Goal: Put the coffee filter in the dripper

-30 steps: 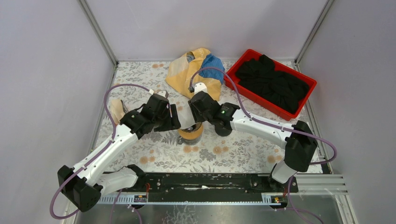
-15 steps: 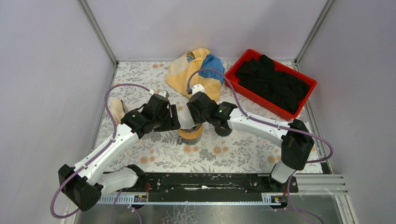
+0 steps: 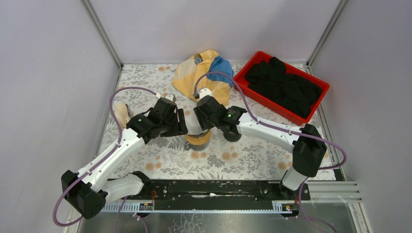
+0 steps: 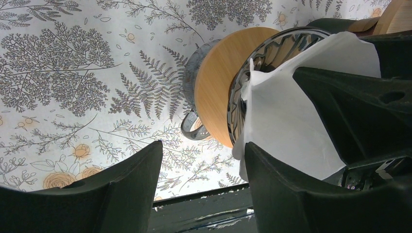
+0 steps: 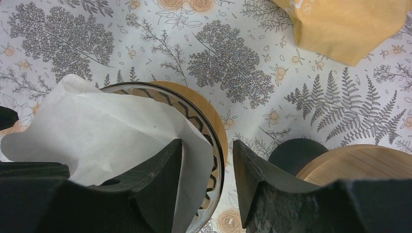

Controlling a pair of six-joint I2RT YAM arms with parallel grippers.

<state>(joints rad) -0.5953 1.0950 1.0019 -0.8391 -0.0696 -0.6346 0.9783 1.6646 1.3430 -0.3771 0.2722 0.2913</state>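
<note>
The dripper (image 3: pixel 198 139) is standing near the middle of the flowered table cover (image 3: pixel 243 156), its wooden collar ringing a ribbed glass cone, and both arms are leaning in over it from either side. The white coffee filter (image 5: pixel 107 131) is lying partly inside the cone, its upper edge sticking out above the rim on the side toward the left arm. The left gripper (image 4: pixel 201 150) is hanging beside the dripper with its fingers spread wide, one of them just beside the paper and nothing caught between them. The right gripper (image 5: pixel 208 145) is reaching over the cone with its fingers apart, one resting over the paper inside the cone and the other outside the rim. Behind them, a yellow bag (image 3: pixel 197 73) is slumping at the far edge, and a red tray (image 3: pixel 318 104) is holding black cloth (image 3: pixel 284 87)
</note>
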